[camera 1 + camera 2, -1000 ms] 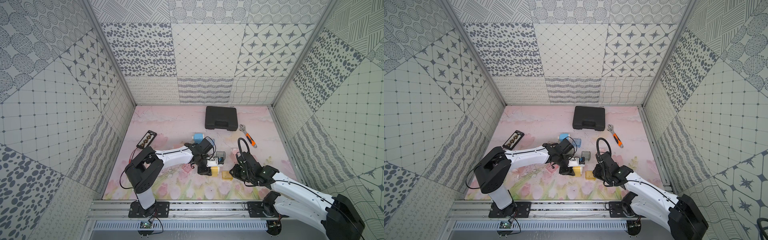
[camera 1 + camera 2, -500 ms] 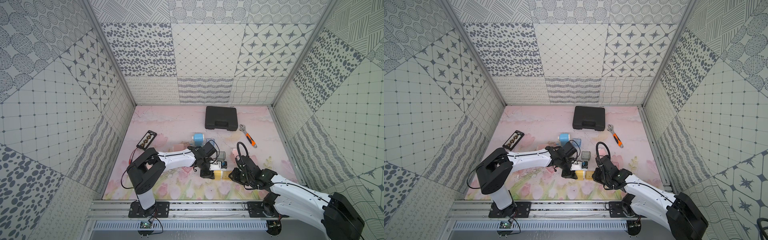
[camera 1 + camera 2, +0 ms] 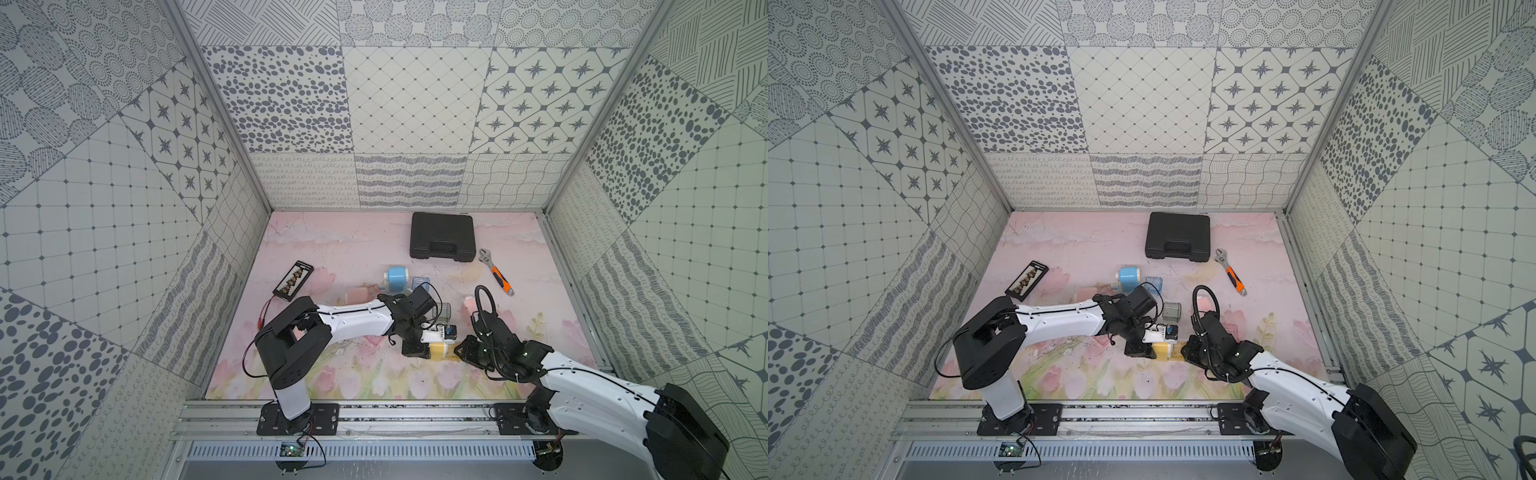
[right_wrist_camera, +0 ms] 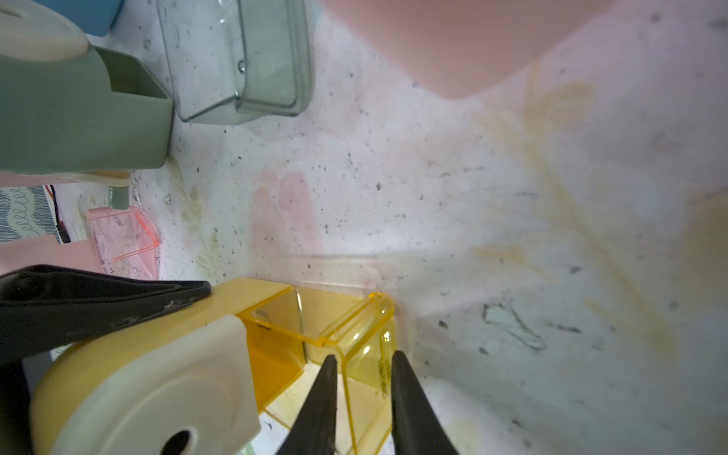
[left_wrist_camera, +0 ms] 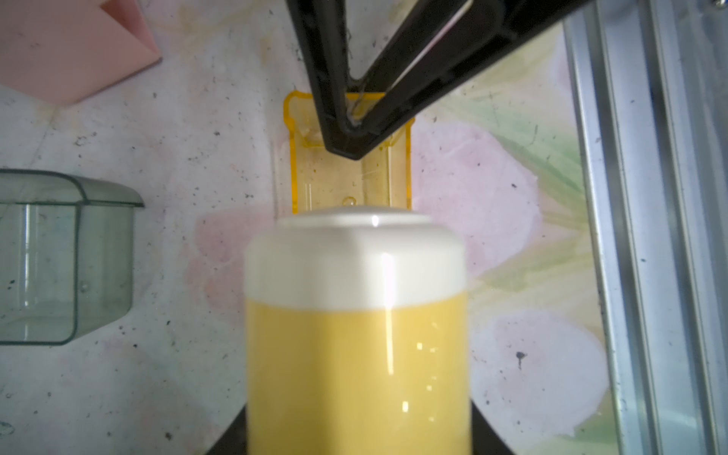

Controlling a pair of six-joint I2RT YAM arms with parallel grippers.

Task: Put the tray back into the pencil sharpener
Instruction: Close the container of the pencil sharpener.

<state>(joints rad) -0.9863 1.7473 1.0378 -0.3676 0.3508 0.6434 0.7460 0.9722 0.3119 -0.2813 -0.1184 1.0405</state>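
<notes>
left hand (image 3: 422,349): it has carried the sharpener (image 3: 437,351) a little toward the near edge of the counter (image 3: 332,249) and toward the right arm.
left arm: it has drawn back with it. The blue sharpener (image 3: 397,279) behind it was half covered one second ago and now shows whole.
tray (image 4: 366,338): before, it lay apart from the sharpener with a gap. Now its inner end sits in the sharpener's opening and the outer end sticks out.
right hand (image 4: 362,364): it has moved with the tray toward the sharpener, and its fingers (image 4: 398,366) stand a little closer together on the tray's end wall.
</notes>
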